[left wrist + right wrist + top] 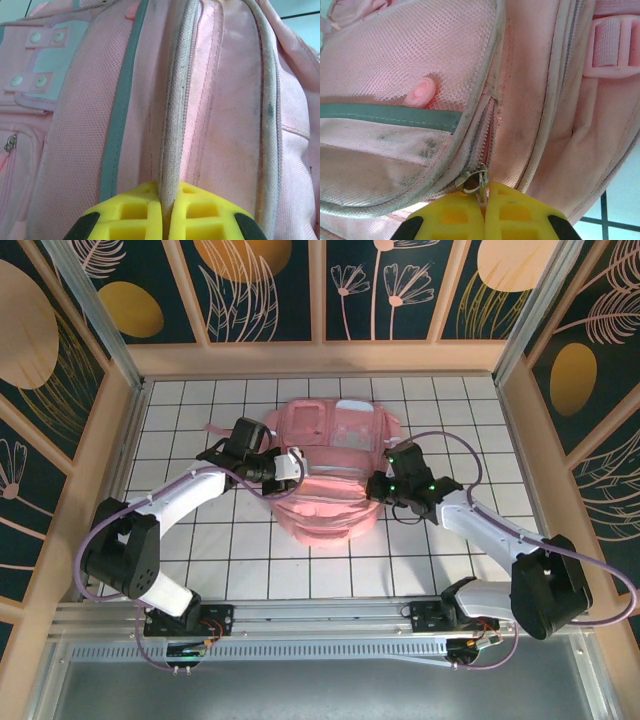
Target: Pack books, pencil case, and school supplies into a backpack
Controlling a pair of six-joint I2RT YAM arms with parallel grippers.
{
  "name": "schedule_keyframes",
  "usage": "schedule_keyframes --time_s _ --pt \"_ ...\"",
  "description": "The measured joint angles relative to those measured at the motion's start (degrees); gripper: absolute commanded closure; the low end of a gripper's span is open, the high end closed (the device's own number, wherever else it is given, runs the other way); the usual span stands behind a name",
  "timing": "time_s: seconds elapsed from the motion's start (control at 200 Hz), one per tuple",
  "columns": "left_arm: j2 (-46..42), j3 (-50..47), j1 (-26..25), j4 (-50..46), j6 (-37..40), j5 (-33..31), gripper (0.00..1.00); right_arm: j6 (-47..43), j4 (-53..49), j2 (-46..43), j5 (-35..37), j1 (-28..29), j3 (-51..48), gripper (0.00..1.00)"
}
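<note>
The white table (200, 570), ruled with a dark grid of square tiles, is carrying the pink backpack (330, 515). The backpack is lying flat, centred between left and right and nearer the far edge, with a strap (215, 428) trailing onto the tiles at its far left.

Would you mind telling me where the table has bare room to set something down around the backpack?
Bare tiles lie between the backpack and the arm bases, and in both far corners of the table beside the walls. It is crowded at the backpack's flanks, where the left gripper pinches its piping and the right gripper its zipper pull.
</note>
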Motion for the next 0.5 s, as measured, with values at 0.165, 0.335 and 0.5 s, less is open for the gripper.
schedule_keyframes --time_s 0.165,0.335,0.5 --pt "0.8 0.9 0.3 -2.1 3.0 1.3 0.57 -5.0 2.6 0.0 -7.3 -2.5 -1.7 1.0" --pt "1.2 3.5 -0.5 -3.6 1.0 3.0 0.39 -8.9 1.9 -0.1 -8.4 1.2 -1.0 1.0" --pt "0.8 3.5 -9.2 -0.1 -0.3 2.9 0.4 -10.4 2.2 -0.1 -11.0 5.3 0.9 1.0"
